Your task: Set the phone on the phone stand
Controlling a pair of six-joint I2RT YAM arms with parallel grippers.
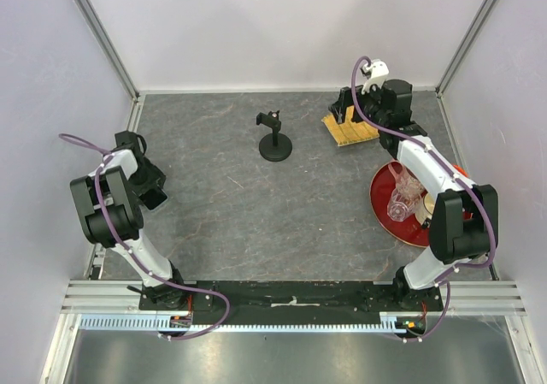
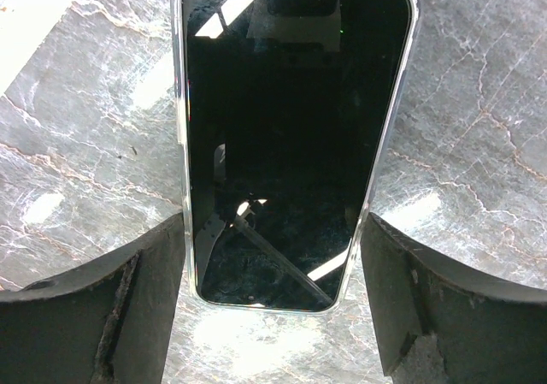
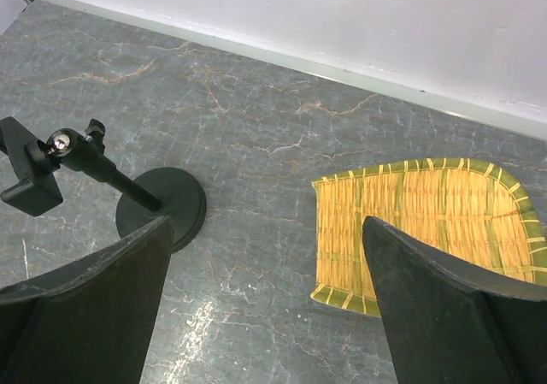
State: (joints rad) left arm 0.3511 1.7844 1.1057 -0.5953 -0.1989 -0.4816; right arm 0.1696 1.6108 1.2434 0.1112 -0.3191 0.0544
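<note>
Left tool spread astride phone, right tool spread above bamboo tray, phone stand beside it

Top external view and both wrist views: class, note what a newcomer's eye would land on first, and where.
The phone fills the left wrist view, glossy black, between the left hand's fingers. In the top view the black phone stand stands alone mid-table, with a yellow woven tray and a red plate to its right.

phone: glossy blk glass face, shiny metal-look rim. tabletop: smooth grey marbled stone-look, slight sheen. phone stand: matt blk. tray: woven bamboo-like strips, ribbed.
</note>
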